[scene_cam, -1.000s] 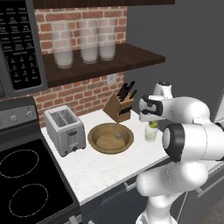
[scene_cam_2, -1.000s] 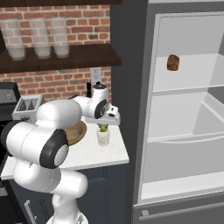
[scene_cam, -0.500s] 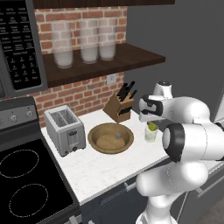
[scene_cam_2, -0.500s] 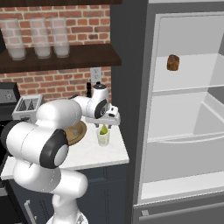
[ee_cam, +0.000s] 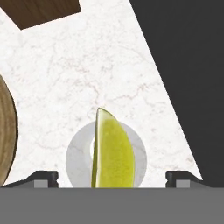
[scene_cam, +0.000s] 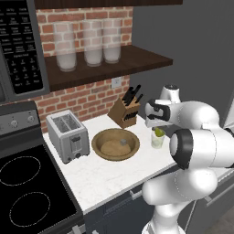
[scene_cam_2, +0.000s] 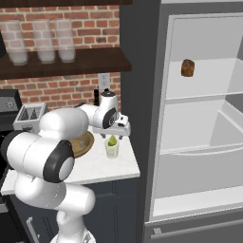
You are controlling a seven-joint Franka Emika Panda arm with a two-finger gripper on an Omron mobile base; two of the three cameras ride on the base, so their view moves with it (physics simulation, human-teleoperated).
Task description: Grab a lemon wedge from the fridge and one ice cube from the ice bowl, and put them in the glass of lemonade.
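Note:
The glass of lemonade [scene_cam: 157, 140] [scene_cam_2: 112, 151] stands on the white counter right of the ice bowl [scene_cam: 115, 144] [scene_cam_2: 84, 142]. A yellow lemon wedge [ee_cam: 112, 151] [scene_cam: 158, 132] [scene_cam_2: 112, 141] stands upright in the glass [ee_cam: 73, 159], poking above its rim. My gripper [ee_cam: 111, 178] [scene_cam: 154, 123] [scene_cam_2: 113, 134] hovers just over the glass, open, its fingertips [ee_cam: 43, 177] wide on either side of the wedge and clear of it. One ice cube [scene_cam: 122, 142] lies in the bowl. The fridge [scene_cam_2: 204, 133] stands open at the right.
A knife block [scene_cam: 125, 112] sits behind the glass and a toaster [scene_cam: 67, 135] left of the bowl. Three tall jars [scene_cam: 93, 42] stand on the shelf above. A brown muffin [scene_cam_2: 188, 68] sits on an upper fridge shelf. The counter edge [ee_cam: 166, 100] runs close to the glass.
The gripper's fingers have spread apart from shut to wide open, letting go of the lemon wedge, which now rests in the glass. The arm has barely moved.

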